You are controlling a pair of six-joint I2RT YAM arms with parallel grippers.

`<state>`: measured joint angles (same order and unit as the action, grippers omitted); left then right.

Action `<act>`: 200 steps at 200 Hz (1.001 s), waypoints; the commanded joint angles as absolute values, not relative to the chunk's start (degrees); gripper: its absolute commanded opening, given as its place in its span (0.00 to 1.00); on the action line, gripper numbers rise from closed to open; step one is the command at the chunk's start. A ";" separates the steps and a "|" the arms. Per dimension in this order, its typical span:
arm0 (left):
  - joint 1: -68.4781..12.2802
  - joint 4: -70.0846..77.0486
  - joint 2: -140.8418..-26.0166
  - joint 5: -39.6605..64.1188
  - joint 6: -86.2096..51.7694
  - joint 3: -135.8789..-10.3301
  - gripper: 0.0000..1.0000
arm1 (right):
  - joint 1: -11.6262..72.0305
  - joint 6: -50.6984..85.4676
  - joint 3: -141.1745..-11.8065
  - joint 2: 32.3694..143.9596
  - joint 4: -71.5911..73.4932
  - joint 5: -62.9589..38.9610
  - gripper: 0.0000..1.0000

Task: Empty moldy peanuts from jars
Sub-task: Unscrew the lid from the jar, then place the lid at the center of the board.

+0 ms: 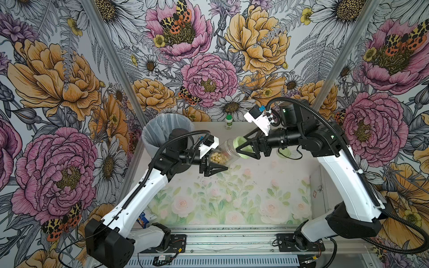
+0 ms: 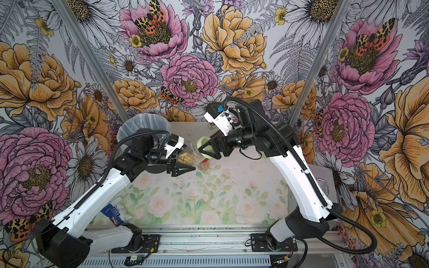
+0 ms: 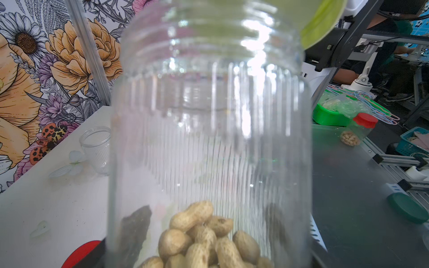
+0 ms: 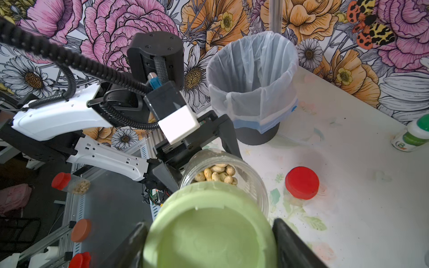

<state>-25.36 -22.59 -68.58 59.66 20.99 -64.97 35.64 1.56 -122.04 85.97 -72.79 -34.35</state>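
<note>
Above the floral table point(image 1: 255, 181), toward its far left corner beside the lined bin point(image 4: 253, 76), the left gripper point(image 2: 183, 161) clamps a tilted clear ribbed jar point(image 1: 226, 152) of tan peanuts point(image 4: 217, 174) by its base. The right gripper point(image 1: 239, 146) pinches the pale green round lid point(image 4: 209, 232), just off the mouth. The jar seems light and slippery; the ribs help.

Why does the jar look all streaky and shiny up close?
In the left wrist view the jar fills the lens, its ribbed wall smears and glare flares near its mouth; the peanuts look sharper. In the right wrist view the pale green lid is blurred.
</note>
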 commanded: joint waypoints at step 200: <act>-24.90 -23.24 -67.65 45.43 15.18 -68.39 0.13 | 7.73 19.23 -70.42 84.41 -44.49 -5.34 0.70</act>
